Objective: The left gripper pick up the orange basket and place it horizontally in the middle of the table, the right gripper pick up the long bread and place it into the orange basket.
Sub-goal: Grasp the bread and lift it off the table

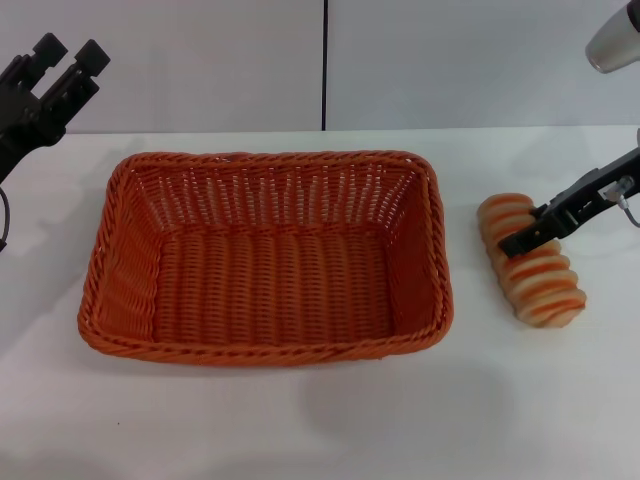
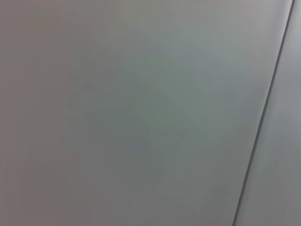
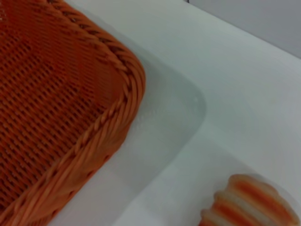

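Bare table (image 1: 462, 300) separates orange basket (image 1: 265, 255) from long bread (image 1: 530, 262).

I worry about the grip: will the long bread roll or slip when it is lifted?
The long bread lies flat on the table, rounded and oblong, so it may roll sideways if nudged. Its crosswise ridges should probably help the right gripper hold it. It looks light and perhaps squashy.
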Controlling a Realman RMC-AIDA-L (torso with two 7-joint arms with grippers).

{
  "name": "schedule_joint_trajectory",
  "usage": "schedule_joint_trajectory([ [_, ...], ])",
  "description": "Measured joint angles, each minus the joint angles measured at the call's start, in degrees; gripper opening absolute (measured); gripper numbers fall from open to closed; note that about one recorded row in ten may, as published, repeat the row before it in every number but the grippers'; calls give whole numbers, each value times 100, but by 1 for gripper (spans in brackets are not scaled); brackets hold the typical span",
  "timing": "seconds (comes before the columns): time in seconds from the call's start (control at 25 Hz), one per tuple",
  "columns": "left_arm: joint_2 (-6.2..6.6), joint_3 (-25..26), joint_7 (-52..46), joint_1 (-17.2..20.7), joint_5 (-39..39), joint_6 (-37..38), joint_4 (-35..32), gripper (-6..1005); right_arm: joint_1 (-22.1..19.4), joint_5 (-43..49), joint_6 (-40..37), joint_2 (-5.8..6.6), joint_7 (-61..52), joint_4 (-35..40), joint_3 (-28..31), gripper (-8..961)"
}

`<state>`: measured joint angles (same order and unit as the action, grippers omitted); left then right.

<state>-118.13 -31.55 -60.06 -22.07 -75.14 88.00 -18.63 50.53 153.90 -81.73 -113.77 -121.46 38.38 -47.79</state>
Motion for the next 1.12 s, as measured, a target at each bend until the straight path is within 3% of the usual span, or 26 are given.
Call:
schedule_joint_trajectory([
  [0.84, 9, -38, 4, -38, 0, -99, 7, 727, 41, 98, 196, -5, -273, -55, -205, 748],
  [1.0, 10, -31, 2, -33, 0, -99, 10, 727, 36, 96, 197, -5, -260, -41, -205, 611],
  [1.12, 10, -35, 2, -33, 0, -99, 10, 727, 24, 93, 200, -5, -249, -29, -201, 575],
])
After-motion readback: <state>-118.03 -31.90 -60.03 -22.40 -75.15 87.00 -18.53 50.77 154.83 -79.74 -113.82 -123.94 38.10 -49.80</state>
